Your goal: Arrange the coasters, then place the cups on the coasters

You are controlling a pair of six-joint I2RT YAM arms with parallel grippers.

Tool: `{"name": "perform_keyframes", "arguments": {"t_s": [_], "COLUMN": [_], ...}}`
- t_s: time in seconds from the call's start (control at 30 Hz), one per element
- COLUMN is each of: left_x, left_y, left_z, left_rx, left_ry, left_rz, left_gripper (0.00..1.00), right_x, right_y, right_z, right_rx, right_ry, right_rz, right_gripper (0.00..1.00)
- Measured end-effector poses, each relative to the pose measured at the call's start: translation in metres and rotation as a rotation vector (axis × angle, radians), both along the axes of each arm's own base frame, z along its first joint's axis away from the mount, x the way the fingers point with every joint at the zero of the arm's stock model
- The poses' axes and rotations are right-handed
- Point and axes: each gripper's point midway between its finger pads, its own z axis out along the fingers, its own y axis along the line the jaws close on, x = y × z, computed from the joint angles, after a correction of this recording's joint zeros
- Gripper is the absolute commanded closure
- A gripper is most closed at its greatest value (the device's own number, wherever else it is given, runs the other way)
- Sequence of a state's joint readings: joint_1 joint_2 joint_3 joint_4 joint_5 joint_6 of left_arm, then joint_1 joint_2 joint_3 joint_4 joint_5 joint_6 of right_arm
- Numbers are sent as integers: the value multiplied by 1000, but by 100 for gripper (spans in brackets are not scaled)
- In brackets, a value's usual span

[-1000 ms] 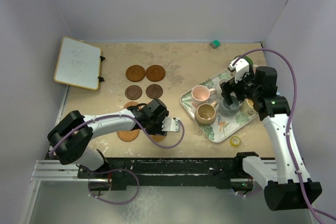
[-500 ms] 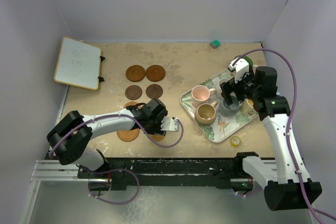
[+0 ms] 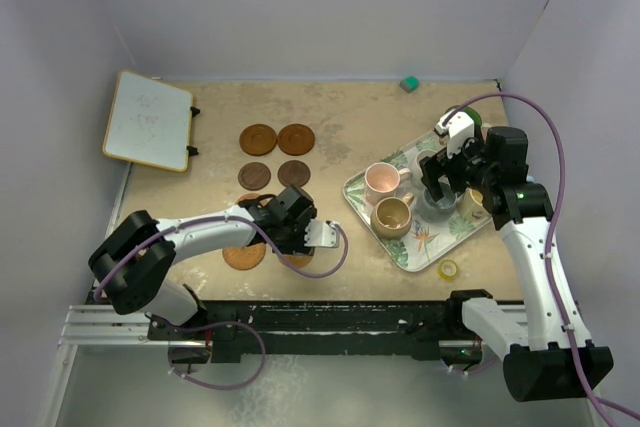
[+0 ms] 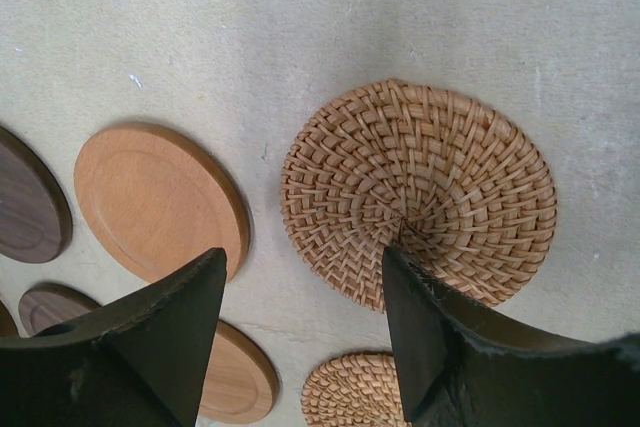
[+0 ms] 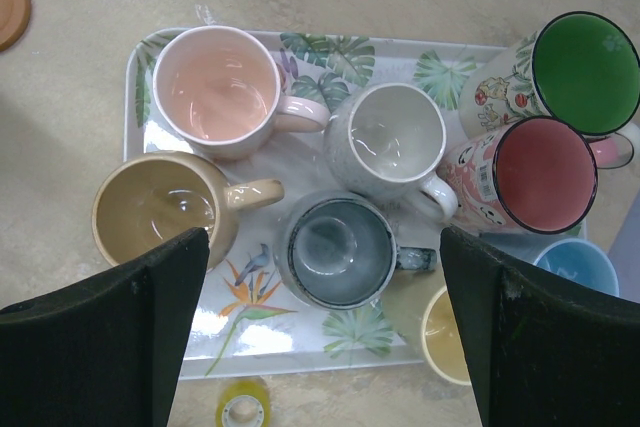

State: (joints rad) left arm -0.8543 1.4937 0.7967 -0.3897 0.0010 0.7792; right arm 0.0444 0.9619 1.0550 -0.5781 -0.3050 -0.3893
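Note:
My left gripper [image 4: 302,272] hangs open and empty just above the table; a large woven coaster [image 4: 420,205] lies by its right finger. Around it are a smaller woven coaster [image 4: 352,393], a light orange wooden coaster [image 4: 158,197] and a dark brown one [image 4: 28,209]. Further coasters [image 3: 257,139] lie in rows behind the left gripper [image 3: 292,227]. My right gripper [image 5: 320,239] is wide open above the slate cup [image 5: 340,252]. Also on the tray stand the pink [image 5: 214,87], tan [image 5: 158,209], grey [image 5: 388,137], red [image 5: 542,173], green [image 5: 585,71], light blue [image 5: 576,267] and yellow [image 5: 446,337] cups.
The leaf-patterned tray [image 3: 425,242] sits at the right of the table, with a small yellow tape roll [image 3: 449,269] by its near corner. A whiteboard [image 3: 148,120] lies at the back left. A small green object [image 3: 408,84] rests by the back wall.
The left gripper has shifted slightly to the left over the coasters. The right arm has not moved.

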Motion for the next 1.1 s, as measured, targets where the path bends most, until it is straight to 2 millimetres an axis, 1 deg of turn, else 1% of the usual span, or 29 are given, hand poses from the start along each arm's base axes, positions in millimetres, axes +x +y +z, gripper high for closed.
{"name": "perform_keyframes", "arguments": {"t_s": [0.23,0.3,0.37,0.43,0.57,0.67,0.77,0.83,0.9,1.0,1.1], "left_x": [-2,-4,-4,-3,1,4,6,11,20,31,43], "left_y": [8,7,2,-6,-24,-32,-35,-37,-40,-40,-35], "left_z": [1,4,9,20,46,61,69,77,88,102,115], "left_rx": [22,16,-8,-47,-144,-201,-235,-265,-305,-351,-385], "left_ry": [35,54,68,71,59,46,31,6,-36,-91,-141], "left_rz": [22,30,36,42,46,55,77,101,137,185,240], "left_gripper": [36,35,34,32,31,28,23,21,19,13,8], "right_x": [0,0,0,0,0,1,2,3,3,6,9], "right_y": [0,0,0,0,-1,-2,-3,-4,-6,-8,-12], "right_z": [0,0,0,0,0,-1,-3,-4,-7,-6,-5], "right_rx": [0,0,0,0,0,-1,-4,-6,-13,-22,-41], "right_ry": [0,0,0,0,1,2,10,16,31,48,58], "right_rz": [0,0,0,0,-3,-8,-15,-22,-30,-38,-54], "right_gripper": [0,0,0,0,0,0,0,0,0,0,0]}}
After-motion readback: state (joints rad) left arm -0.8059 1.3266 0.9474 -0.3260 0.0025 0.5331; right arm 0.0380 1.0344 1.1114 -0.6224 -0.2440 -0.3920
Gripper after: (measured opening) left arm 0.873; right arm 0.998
